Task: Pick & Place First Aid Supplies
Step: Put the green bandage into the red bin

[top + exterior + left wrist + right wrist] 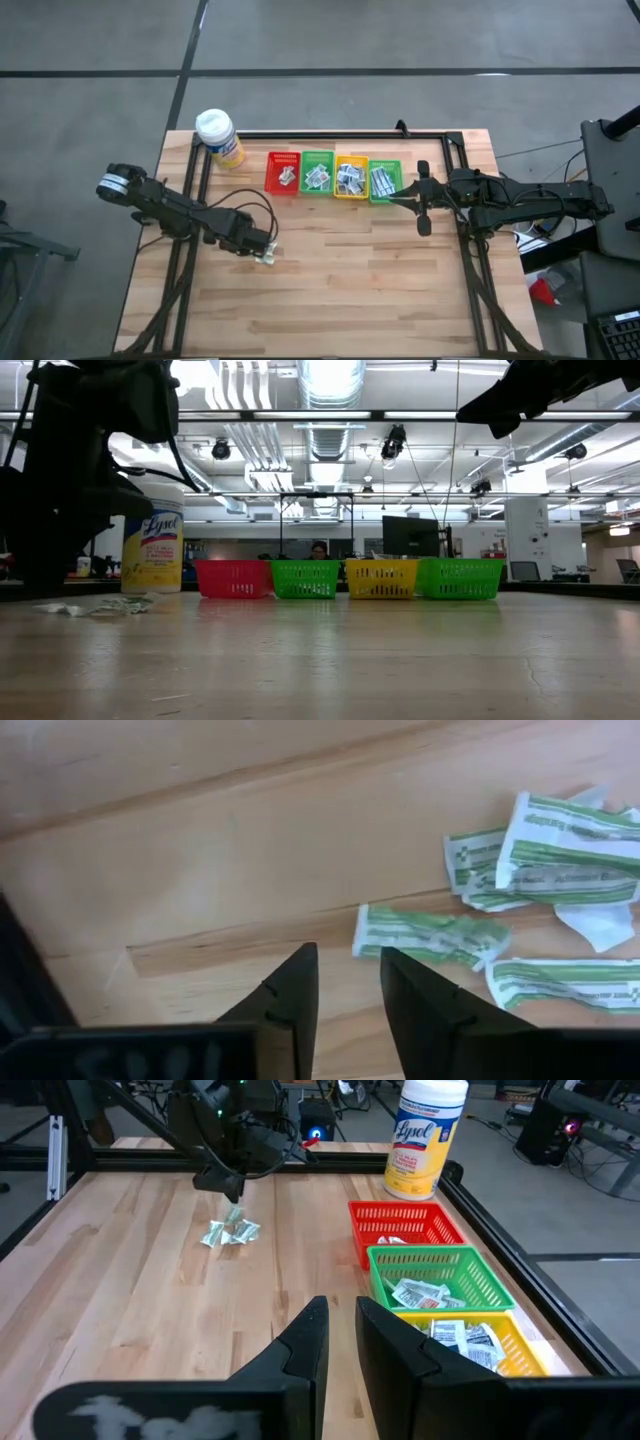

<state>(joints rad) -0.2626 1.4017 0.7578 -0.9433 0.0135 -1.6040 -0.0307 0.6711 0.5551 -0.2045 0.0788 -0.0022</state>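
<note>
Several small white packets with green print (540,870) lie in a loose pile on the wooden table, left of centre (269,258); the pile also shows in the low view (100,605) and the right wrist view (230,1232). My left gripper (348,975) stands low over the table just beside the pile (263,247). Its fingers are a little apart and hold nothing; the nearest packet (430,935) lies just off one fingertip. My right gripper (342,1325) hangs above the table at the near edge of the rightmost green basket (393,198), its fingers almost together and empty.
A red basket (283,172), a green basket (318,172), a yellow basket (350,176) and a second green basket (385,180) stand in a row at the far side, each with packets inside. A yellow wipes bottle with a white cap (218,137) stands at the far left. A black frame rail (330,134) runs behind them.
</note>
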